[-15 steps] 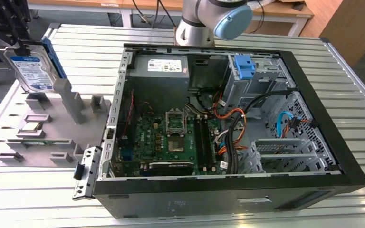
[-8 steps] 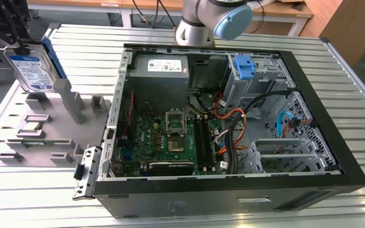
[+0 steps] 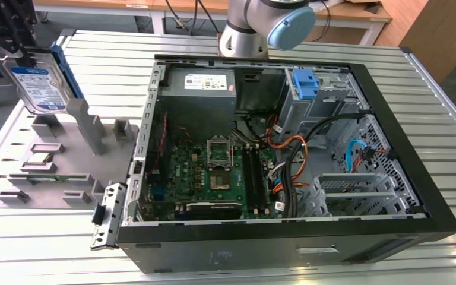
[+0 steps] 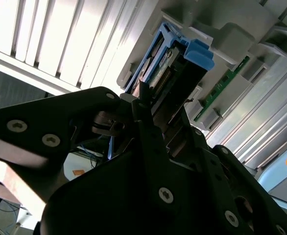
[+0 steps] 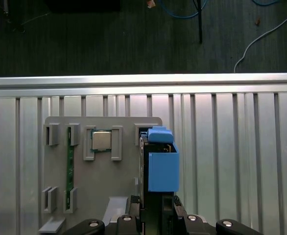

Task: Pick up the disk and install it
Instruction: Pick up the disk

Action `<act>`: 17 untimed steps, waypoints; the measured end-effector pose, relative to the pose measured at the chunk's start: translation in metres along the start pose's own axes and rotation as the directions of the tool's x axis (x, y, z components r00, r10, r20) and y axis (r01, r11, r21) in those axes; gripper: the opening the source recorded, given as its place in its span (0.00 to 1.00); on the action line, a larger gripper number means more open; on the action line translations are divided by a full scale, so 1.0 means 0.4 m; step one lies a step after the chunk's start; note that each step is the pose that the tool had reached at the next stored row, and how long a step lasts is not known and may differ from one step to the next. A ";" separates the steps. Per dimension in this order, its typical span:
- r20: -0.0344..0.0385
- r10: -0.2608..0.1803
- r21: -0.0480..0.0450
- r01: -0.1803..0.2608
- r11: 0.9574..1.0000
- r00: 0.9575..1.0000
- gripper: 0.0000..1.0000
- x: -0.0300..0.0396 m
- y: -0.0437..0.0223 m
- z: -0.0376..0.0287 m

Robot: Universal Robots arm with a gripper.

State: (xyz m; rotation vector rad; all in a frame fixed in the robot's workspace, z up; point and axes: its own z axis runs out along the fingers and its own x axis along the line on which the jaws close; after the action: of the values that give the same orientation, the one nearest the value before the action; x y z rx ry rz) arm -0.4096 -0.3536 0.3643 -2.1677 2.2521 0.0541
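Note:
The disk, a silver drive with a white-and-blue label in a blue carrier, stands on edge at the exterior view's far left. My gripper comes down from above and is shut on its top edge. The disk's lower edge is right at the upright slot of the grey fixture tray; I cannot tell whether it still touches. In the second wrist view the black fingers clamp the disk. The first wrist view shows the disk edge-on over the tray.
The open computer case lies on the slatted metal table, with its drive bay and a blue bracket at the far corner beside the grey power supply. The tray also holds a processor and a memory stick.

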 end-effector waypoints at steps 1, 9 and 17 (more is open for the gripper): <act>0.000 0.000 0.000 0.000 1.000 1.000 0.35 0.000 0.000 -0.001; 0.000 0.000 0.000 0.000 1.000 1.000 0.35 0.000 0.000 -0.005; 0.000 0.000 0.000 0.000 1.000 1.000 0.35 0.000 0.000 -0.006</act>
State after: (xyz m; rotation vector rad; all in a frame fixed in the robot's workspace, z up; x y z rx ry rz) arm -0.4096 -0.3536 0.3669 -2.1677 2.2522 0.0543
